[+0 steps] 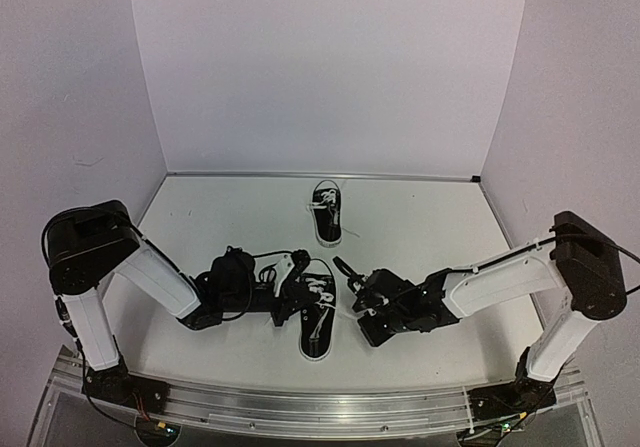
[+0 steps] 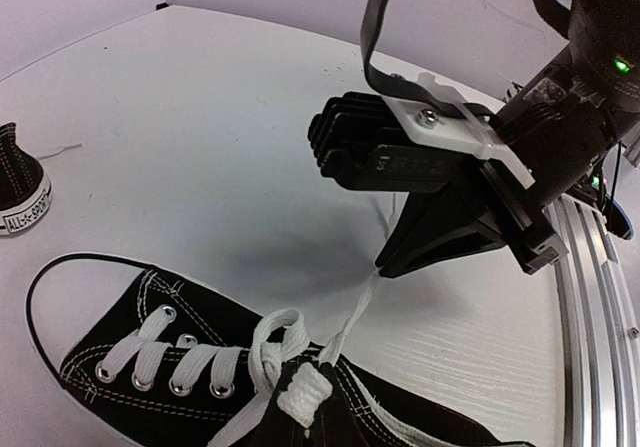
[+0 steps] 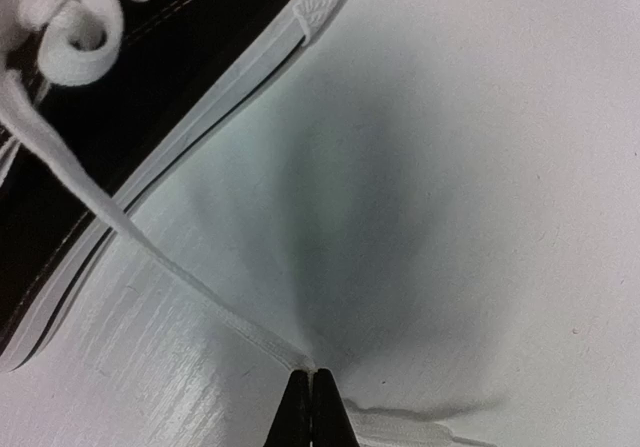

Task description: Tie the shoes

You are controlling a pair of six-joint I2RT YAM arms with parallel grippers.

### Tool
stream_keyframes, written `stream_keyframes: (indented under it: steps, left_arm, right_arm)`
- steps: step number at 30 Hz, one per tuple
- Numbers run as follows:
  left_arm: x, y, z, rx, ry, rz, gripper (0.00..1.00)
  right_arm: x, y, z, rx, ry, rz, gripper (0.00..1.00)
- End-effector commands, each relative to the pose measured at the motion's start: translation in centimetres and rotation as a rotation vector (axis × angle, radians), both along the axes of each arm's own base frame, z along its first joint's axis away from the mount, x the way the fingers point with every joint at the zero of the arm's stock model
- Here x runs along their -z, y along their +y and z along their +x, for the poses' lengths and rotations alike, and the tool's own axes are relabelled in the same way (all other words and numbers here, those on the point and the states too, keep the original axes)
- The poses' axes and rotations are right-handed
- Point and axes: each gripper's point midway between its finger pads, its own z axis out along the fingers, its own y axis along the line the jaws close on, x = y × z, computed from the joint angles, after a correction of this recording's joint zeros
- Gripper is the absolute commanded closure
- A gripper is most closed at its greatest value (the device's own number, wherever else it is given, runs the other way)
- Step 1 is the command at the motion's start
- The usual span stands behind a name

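The near black shoe (image 1: 318, 325) lies between my two grippers, heel toward the arms. The far shoe (image 1: 326, 213) lies behind it and shows at the left edge of the left wrist view (image 2: 14, 183). My left gripper (image 1: 297, 270) is over the near shoe's laces, shut on a bunched bit of white lace (image 2: 301, 394) beside a small loop (image 2: 268, 339). My right gripper (image 1: 341, 264) is shut on the other lace strand (image 3: 120, 229), which runs taut from the shoe (image 3: 130, 77) to its fingertips (image 3: 312, 389). It also shows in the left wrist view (image 2: 384, 265).
White walls close the table on the left, back and right. A metal rail (image 1: 330, 407) runs along the near edge. The loose tail of the lace (image 3: 410, 430) lies on the table past the right fingertips.
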Motion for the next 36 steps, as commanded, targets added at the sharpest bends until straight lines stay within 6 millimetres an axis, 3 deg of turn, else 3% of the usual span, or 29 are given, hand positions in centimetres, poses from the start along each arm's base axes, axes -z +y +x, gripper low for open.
stream_keyframes:
  steps: [1, 12, 24, 32, 34, 36]
  left_arm:
    - [-3.8, 0.9, 1.4, -0.108, -0.034, -0.154, 0.99]
    - [-2.6, 3.2, 2.3, -0.216, 0.043, -0.214, 0.96]
    - [-0.6, 3.3, 2.5, -0.235, 0.112, -0.201, 0.96]
    - [0.6, 2.9, 2.7, -0.248, 0.184, -0.191, 0.92]
    - [0.9, 3.0, 2.8, -0.257, 0.201, -0.181, 0.9]
    - [1.1, 3.1, 2.8, -0.264, 0.213, -0.171, 0.87]
  right_arm:
    - [-0.2, 0.2, 0.8, 0.027, 0.006, 0.002, 1.0]
    - [-0.1, -0.3, 1.2, 0.048, 0.003, 0.001, 1.0]
    - [-0.8, -2.5, 2.4, 0.137, 0.007, 0.017, 1.0]
    - [-1.8, 0.2, 2.2, 0.049, 0.043, 0.087, 1.0]
    - [-2.5, 0.8, 2.3, 0.036, 0.039, 0.106, 0.95]
    - [-3.3, 1.1, 2.5, 0.031, 0.029, 0.124, 0.81]
